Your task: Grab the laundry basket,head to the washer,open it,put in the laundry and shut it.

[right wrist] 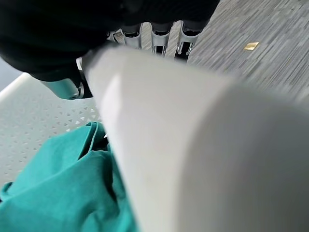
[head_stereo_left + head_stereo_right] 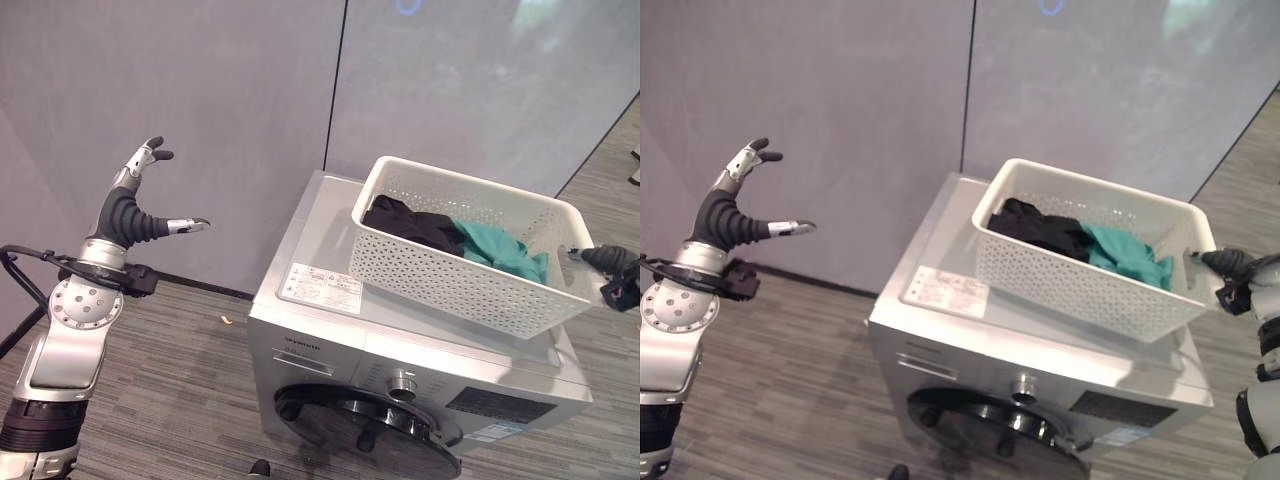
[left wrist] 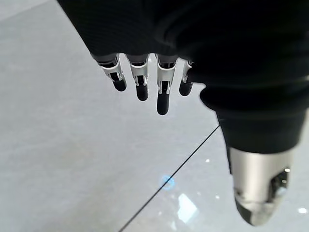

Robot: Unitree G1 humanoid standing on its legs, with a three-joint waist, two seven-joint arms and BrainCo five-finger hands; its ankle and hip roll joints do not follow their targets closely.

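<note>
A white perforated laundry basket rests on top of the silver washer, skewed toward its right side. Inside lie a black garment and a teal garment. My right hand grips the basket's right rim; in the right wrist view its fingers curl over the outside of the rim with the thumb inside, next to the teal garment. My left hand is raised in the air left of the washer, open and holding nothing. The washer's round dark door at the front is ajar.
Grey wall panels stand close behind the washer. Striped grey floor spreads to the left and front. A white label lies on the washer's top, and a small yellow scrap sits on the floor by the wall.
</note>
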